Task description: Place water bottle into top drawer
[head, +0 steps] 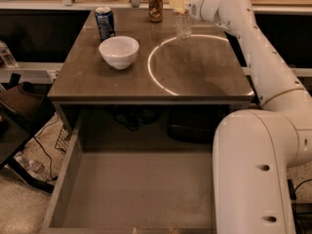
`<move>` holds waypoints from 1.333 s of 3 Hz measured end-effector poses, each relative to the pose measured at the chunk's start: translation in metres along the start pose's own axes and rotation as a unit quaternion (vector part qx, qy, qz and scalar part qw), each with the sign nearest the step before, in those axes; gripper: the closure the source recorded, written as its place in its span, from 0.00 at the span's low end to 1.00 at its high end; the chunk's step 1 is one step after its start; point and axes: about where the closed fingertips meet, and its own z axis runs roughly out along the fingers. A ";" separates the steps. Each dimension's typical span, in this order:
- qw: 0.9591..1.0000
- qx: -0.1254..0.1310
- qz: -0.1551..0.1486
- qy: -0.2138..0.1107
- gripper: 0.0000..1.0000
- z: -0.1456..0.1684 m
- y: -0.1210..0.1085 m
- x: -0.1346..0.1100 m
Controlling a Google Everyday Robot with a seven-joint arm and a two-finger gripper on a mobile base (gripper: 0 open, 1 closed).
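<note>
The water bottle [182, 19], clear ribbed plastic, stands upright at the far side of the tabletop [195, 77], on the edge of a bright ring of light. My gripper [178, 4] reaches in from the right at the bottle's upper part, its pale fingers around the neck area. The top drawer [131, 194] is pulled out wide below the table's front edge, its flat bottom bare.
A white bowl [119, 51] sits at the table's left. A blue soda can [105, 23] stands behind it and a brown soda can [155, 5] at the far edge, left of the bottle. My white arm [263, 82] runs down the right side. Cables and a chair lie on the left floor.
</note>
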 end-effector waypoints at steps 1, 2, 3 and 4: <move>1.000 0.000 0.008 -0.009 1.00 -0.010 -0.004 -0.023; 0.999 0.018 0.027 -0.022 1.00 -0.038 -0.021 -0.047; 0.997 0.055 0.045 -0.035 1.00 -0.090 -0.043 -0.074; 0.990 0.110 0.056 -0.072 1.00 -0.172 -0.061 -0.123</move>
